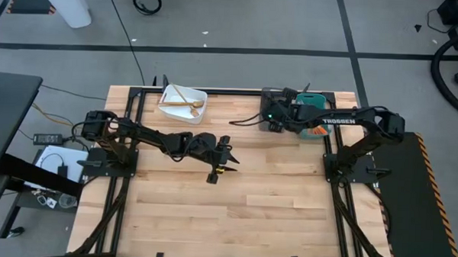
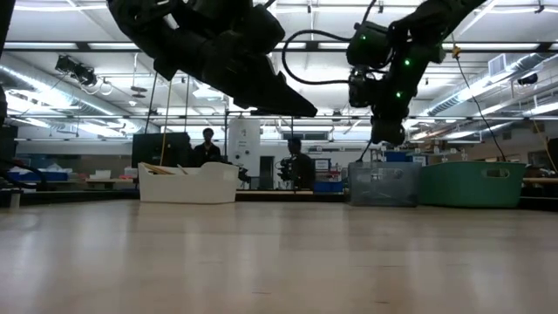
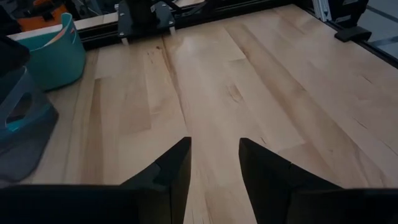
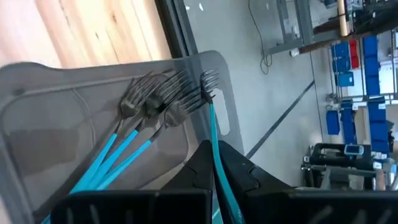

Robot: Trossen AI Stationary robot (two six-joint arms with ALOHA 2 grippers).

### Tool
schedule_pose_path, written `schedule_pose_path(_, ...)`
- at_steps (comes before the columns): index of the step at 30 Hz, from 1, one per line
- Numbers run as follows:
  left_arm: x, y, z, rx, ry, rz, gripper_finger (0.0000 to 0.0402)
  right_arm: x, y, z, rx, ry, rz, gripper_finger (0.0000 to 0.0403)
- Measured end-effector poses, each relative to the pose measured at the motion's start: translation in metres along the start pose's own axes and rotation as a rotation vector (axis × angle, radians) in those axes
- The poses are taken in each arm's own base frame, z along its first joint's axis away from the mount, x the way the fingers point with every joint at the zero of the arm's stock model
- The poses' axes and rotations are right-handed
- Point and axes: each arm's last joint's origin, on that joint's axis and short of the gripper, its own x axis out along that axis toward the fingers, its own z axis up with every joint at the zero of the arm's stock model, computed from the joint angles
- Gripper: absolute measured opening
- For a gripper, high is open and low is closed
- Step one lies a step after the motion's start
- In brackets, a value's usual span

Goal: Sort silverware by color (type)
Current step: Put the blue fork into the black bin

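My right gripper (image 4: 214,148) is shut on a blue-handled fork (image 4: 210,99) over the grey bin (image 4: 62,81) at the table's far side. Three more blue-handled forks (image 4: 149,106) lie in that bin, with their tines leaning on its wall. Thin gold utensils (image 1: 185,102) lie in the white bin (image 1: 168,111) at the far left. My left gripper (image 3: 214,165) hangs open above bare wood near the table's middle (image 1: 220,162), with nothing between its fingers. I see what looks like orange-handled silverware in the teal bin. My right gripper pinches the fork's blue handle (image 4: 213,127) between its two fingers. The fork runs along the fingers, with its metal tines (image 4: 208,81) sticking out past the fingertips. The fingers slant downward over the grey bin. The tines are by the bin's wall; I cannot tell whether they touch it.
A teal bin (image 2: 475,183) stands to the right of the grey bin (image 2: 384,183), along the table's far edge. The white bin (image 2: 187,183) is further left. People stand in the room behind the table. Bare wood stretches from the middle to the near edge.
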Motion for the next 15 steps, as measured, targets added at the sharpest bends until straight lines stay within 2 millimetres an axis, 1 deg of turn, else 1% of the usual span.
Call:
schedule_pose_path(7, 0.000, 0.000, 0.000, 0.001, 0.001, -0.001, 0.0142, 0.014, 0.010, -0.011, -0.005, -0.014, -0.011, 0.0014)
schedule_pose_path(15, 0.000, 0.000, 0.000, 0.007, 0.002, -0.001, 0.0142, 0.024, 0.021, -0.023, 0.032, -0.047, -0.022, 0.0014)
